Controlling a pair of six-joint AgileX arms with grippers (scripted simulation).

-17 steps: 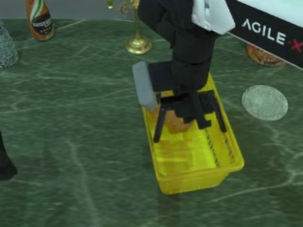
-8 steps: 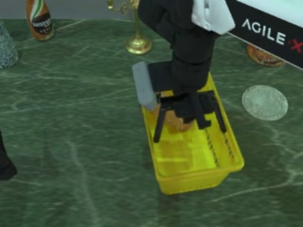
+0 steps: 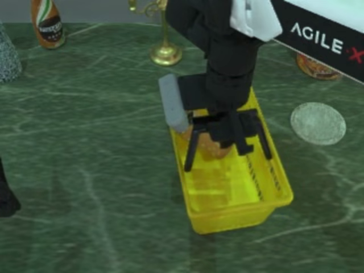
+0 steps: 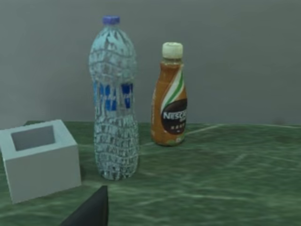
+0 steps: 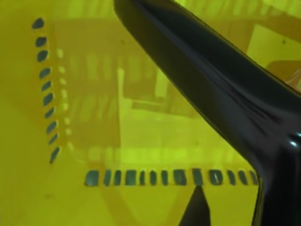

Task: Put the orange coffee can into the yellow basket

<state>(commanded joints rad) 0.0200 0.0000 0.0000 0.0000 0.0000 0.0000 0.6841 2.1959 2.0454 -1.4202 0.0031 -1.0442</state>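
Observation:
The yellow basket (image 3: 244, 219) stands right of the table's middle, its black handles folded over the far end. The orange coffee can (image 3: 206, 146) rests inside that far end, partly covered by my right gripper (image 3: 228, 141), which hangs over it. In the right wrist view I see the basket's slotted yellow wall (image 5: 94, 141), a black handle (image 5: 211, 84) crossing it, and one dark fingertip (image 5: 197, 209) with nothing held beside it. My left gripper (image 3: 4, 199) is parked at the left edge; one of its fingertips (image 4: 94, 209) shows above bare table.
At the back stand a brown striped-label bottle (image 3: 47, 23) (image 4: 170, 96), a gold candlestick (image 3: 165, 51) and an orange-brown item (image 3: 313, 67). A silver disc (image 3: 318, 123) lies right of the basket. A water bottle (image 4: 114, 99) and a grey box (image 4: 40, 157) stand near the left arm.

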